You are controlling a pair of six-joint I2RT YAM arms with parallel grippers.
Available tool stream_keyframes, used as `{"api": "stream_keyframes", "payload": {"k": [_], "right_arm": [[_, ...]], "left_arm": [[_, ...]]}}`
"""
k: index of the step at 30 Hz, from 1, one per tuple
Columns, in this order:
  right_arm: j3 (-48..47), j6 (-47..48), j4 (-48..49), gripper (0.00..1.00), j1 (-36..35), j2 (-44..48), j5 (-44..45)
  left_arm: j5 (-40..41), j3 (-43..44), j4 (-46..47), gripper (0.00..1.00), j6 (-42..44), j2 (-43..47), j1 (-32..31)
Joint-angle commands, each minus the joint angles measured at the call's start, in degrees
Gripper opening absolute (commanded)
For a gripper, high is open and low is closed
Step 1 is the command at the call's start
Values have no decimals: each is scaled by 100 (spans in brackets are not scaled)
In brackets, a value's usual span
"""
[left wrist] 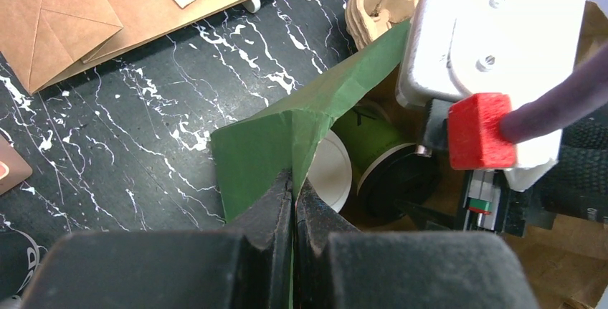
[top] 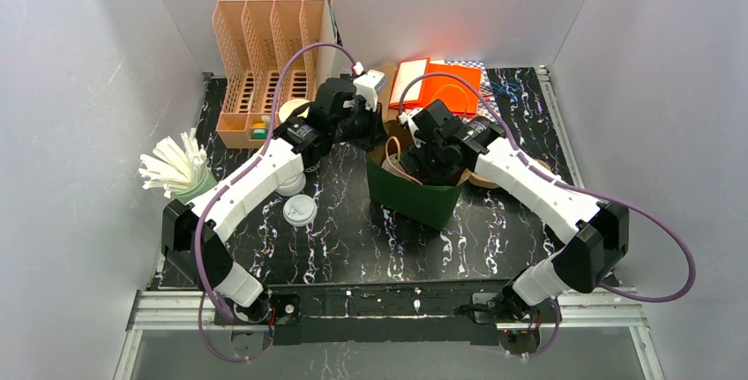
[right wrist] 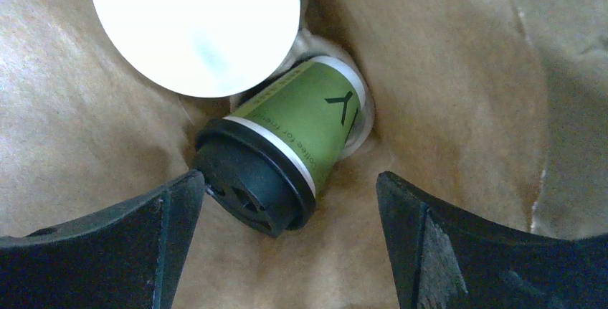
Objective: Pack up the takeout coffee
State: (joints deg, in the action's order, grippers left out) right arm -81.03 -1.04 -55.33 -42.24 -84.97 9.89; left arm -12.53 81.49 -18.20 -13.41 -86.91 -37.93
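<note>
Black marbled counter [top: 353, 239], seen from above, with a green paper bag [top: 415, 199] standing open near its centre and both arms reaching to the bag's mouth. At 11 o'clock from the bag stood a peach slotted rack [top: 265, 54]. At 12 o'clock lay flat orange bags [top: 441, 85], and at 9 o'clock a bunch of white straws [top: 176, 168].

The left fingers [left wrist: 294, 187] were closed, pinching the bag's green rim at a folded corner.

The right fingers [right wrist: 290, 176] were spread wide inside the bag's brown interior and held nothing.

The takeout coffee [right wrist: 193, 26] sat in the bag. Only its round white top showed, facing the right wrist camera at 11 o'clock from the right fingers and clear of both. Its body was hidden.

A green cup [right wrist: 308, 122] lay tilted just beside the takeout coffee. The green cup's black lid [right wrist: 251, 187] pointed into the gap between the right fingers, nearer the 9 o'clock finger.

A loose white lid [top: 300, 211] lay on the counter at 9 o'clock from the bag.
</note>
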Motion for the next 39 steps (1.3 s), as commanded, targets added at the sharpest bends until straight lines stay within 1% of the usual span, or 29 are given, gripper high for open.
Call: {"api": "stream_keyframes", "payload": {"k": [1,4,14,19,23,30,39], "right_arm": [[-395,95,-47,98,12,161,144],[-413,240,-19,98,7,220,161],[-562,260,55,98,8,310,178],[-686,339,428,98,6,556,42],[-870,398,538,98,12,588,-29],[-1049,425,925,98,14,695,-23],[-1112,526,1690,98,7,860,203]], "left_arm": [[-96,231,88,0,93,-9,35],[-93,241,89,0,101,-25,32],[-111,284,104,0,200,-71,36],[-118,335,78,0,233,-118,54],[-153,357,105,0,229,-180,99],[12,363,210,0,134,-311,243],[204,816,237,0,266,-748,364]]}}
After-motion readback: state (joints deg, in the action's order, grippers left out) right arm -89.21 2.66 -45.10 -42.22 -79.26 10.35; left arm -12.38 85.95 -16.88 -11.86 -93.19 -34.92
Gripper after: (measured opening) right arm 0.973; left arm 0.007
